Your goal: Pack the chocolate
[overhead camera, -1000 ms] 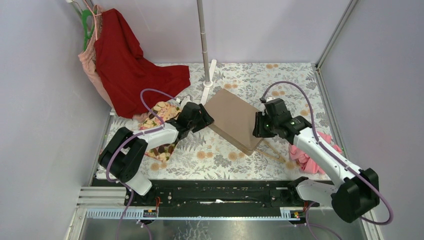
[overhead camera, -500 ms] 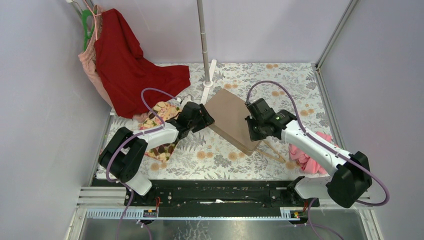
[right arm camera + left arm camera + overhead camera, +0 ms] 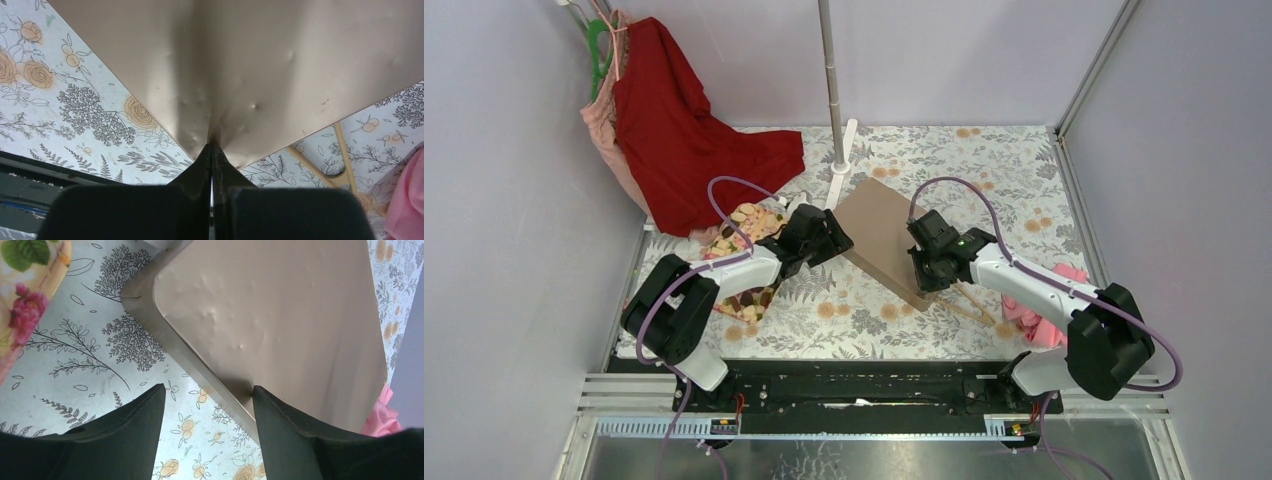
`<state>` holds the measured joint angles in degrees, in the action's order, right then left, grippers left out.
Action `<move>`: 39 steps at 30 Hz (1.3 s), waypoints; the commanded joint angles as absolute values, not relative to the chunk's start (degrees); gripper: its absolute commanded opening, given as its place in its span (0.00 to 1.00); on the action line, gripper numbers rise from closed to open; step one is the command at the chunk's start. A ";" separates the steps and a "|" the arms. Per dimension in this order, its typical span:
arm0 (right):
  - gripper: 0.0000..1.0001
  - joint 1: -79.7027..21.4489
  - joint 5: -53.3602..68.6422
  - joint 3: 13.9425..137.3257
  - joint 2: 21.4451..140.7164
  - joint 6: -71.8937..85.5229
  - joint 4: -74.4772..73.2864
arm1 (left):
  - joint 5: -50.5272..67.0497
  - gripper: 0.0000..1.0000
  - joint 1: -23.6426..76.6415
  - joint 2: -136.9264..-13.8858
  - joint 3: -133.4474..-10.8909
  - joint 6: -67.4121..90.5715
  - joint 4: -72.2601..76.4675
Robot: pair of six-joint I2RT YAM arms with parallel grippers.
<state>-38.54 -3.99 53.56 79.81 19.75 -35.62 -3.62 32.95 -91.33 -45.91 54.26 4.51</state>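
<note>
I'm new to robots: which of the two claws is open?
The left gripper: its jaws stand apart at the tan box's edge; those of the right gripper are pressed together.

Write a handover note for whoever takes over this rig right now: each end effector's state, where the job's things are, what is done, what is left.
Left end effector: open, aimed at the left edge of the tan box, gripping nothing.
Right end effector: shut, tips against the box near its near corner.
Chocolate: the flat printed pack at the left, under the left arm. The box lies closed mid-table, contents hidden.
Done: cannot be judged from these views.
Left: probably open the box and pack the chocolate.
</note>
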 commanded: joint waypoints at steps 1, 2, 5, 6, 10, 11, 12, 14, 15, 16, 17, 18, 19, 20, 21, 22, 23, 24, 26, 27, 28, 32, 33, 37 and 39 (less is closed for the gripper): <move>0.02 -39.25 -6.99 55.18 77.74 19.74 -40.47 | -3.34 0.71 33.02 -91.20 -46.67 53.14 3.88; 0.03 -39.23 -7.41 55.35 76.92 19.66 -39.90 | -3.32 0.71 33.02 -90.98 -46.63 53.16 3.79; 0.07 -39.20 -9.63 55.21 74.10 19.77 -38.07 | -3.87 0.71 33.03 -89.49 -46.42 53.13 3.59; 0.10 -39.12 -10.44 55.08 73.28 19.77 -37.48 | -4.12 0.71 33.00 -88.86 -46.41 52.90 3.29; 0.20 -37.51 -13.01 54.03 70.46 19.75 -34.58 | -6.11 0.72 32.92 -85.67 -46.03 52.16 1.83; 0.20 -36.55 -13.21 53.41 69.67 19.73 -33.62 | -6.87 0.73 32.88 -84.67 -45.86 51.94 1.27; 0.21 -35.30 -12.81 52.79 68.55 19.64 -32.48 | -7.60 0.75 32.76 -83.71 -45.69 51.76 0.83; 0.25 -31.84 -11.79 50.62 66.47 19.58 -29.92 | -8.19 0.78 31.92 -81.79 -45.28 51.39 0.12; 0.27 -30.00 -11.01 49.49 65.49 19.48 -28.43 | -8.31 0.79 31.28 -80.80 -45.08 51.27 -0.52; 0.28 -27.74 -10.19 48.48 64.40 19.39 -27.18 | -8.30 0.80 30.50 -79.82 -44.76 51.18 -1.47; 0.30 -25.76 -9.56 47.72 63.47 19.34 -26.12 | -8.32 0.81 29.60 -78.86 -44.42 51.03 -2.01; 0.33 -24.01 -9.20 47.04 62.58 19.22 -25.17 | -8.25 0.82 28.73 -77.72 -43.98 50.94 -2.54; 0.37 -22.47 -9.24 46.50 61.64 19.16 -24.54 | -8.15 0.82 27.65 -76.67 -43.52 50.85 -2.91; 0.41 -21.19 -9.39 46.03 60.82 19.08 -23.80 | -7.98 0.83 26.54 -75.44 -43.06 50.73 -3.48; 0.42 -19.83 -9.63 45.65 59.81 19.07 -23.43 | -7.66 0.83 25.30 -74.13 -42.47 50.58 -3.78; 0.44 -18.71 -10.09 45.25 58.83 19.07 -22.98 | -7.31 0.84 23.96 -72.96 -41.97 50.54 -4.16; 0.46 -17.73 -10.79 44.78 57.81 19.16 -22.61 | -7.01 0.84 22.66 -71.62 -41.51 50.42 -4.81; 0.49 -16.46 -11.38 44.36 56.69 19.23 -22.44 | -6.73 0.85 21.12 -70.38 -41.15 50.26 -5.63; 0.53 -14.86 -12.39 43.89 54.63 19.25 -22.26 | -6.30 0.87 18.29 -66.84 -40.80 49.54 -7.78; 0.56 -14.45 -13.29 43.86 53.59 19.18 -22.54 | -6.00 0.87 16.71 -65.24 -40.78 49.18 -8.94; 0.59 -14.15 -14.46 43.86 52.56 19.17 -22.78 | -5.72 0.89 14.84 -63.24 -40.83 48.87 -10.36; 0.67 -14.07 -18.78 44.10 47.71 18.64 -23.70 | -8.07 0.98 11.61 -54.54 -42.83 45.20 -16.36; 0.69 -14.06 -19.82 44.18 46.34 18.58 -23.90 | -9.52 0.99 11.48 -52.29 -43.67 44.05 -18.16; 0.72 -14.06 -22.02 44.70 40.79 17.75 -24.76 | -14.39 0.99 11.34 -44.56 -47.24 39.38 -23.64; 0.74 -14.02 -22.48 45.72 38.33 17.18 -25.64 | -16.13 0.99 11.34 -41.02 -49.01 37.29 -25.72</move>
<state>-14.24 -18.04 43.64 42.59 18.81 -25.43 -10.48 11.77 -46.52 -44.66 43.81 -19.86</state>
